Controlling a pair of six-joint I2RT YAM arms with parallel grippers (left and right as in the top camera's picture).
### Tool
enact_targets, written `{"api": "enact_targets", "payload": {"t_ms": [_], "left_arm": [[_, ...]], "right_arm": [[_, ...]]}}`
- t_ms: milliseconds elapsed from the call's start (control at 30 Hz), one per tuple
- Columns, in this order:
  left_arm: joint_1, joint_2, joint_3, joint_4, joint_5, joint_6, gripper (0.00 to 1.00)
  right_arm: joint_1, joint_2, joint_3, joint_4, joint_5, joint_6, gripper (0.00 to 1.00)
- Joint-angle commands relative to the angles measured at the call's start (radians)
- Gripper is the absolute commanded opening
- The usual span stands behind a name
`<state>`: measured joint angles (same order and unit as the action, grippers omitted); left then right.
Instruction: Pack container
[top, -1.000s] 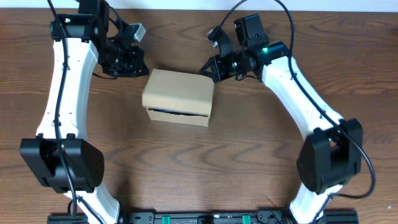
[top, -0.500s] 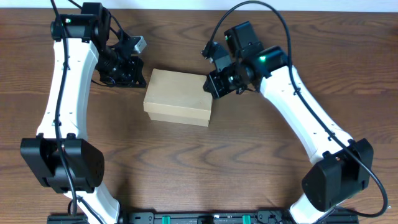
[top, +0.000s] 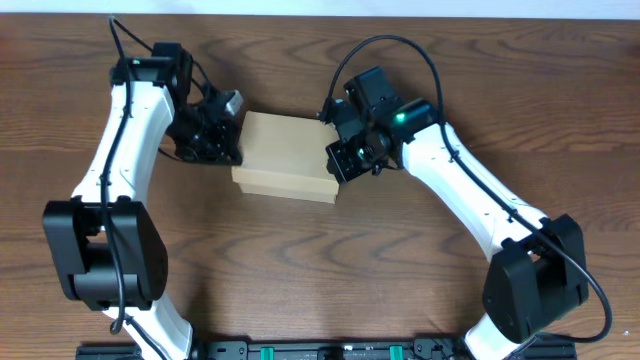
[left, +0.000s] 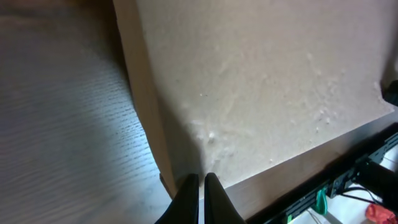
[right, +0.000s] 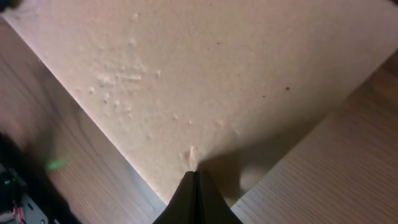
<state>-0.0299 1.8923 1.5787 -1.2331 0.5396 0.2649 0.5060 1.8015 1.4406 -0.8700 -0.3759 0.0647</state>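
Container (top: 287, 157) lies closed on the desk (top: 300, 260). Clenched empty, the left end effector (left: 200, 179) and right end effector (right: 195, 175) touch it.

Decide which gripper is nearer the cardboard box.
Right, narrowly: the right gripper has its shut tips resting on top of the box, near its right end. The left gripper sits at the box's left edge, contact unclear.

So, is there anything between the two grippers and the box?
Nothing visible. The left gripper sits at the left edge of the box, and the right gripper sits at its right edge. Each wrist view shows only bare cardboard in front of the shut tips.
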Motion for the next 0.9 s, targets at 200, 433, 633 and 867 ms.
{"api": "enact_targets", "payload": {"t_ms": [200, 433, 633, 867], "left_arm": [[-0.004, -0.008, -0.067, 0.031, 0.011, -0.011, 0.06], [-0.004, -0.008, -0.067, 0.034, 0.011, -0.019, 0.06], [-0.004, -0.009, -0.064, 0.032, 0.012, -0.034, 0.06], [-0.004, -0.104, -0.043, 0.031, 0.006, -0.044, 0.06]], "right_arm": [[0.014, -0.007, -0.047, 0.024, 0.006, 0.017, 0.02], [0.034, 0.032, -0.066, 0.020, 0.006, 0.017, 0.02], [0.040, 0.048, -0.066, 0.022, 0.014, 0.017, 0.02], [0.016, -0.011, -0.007, -0.025, 0.089, 0.035, 0.02]]}}
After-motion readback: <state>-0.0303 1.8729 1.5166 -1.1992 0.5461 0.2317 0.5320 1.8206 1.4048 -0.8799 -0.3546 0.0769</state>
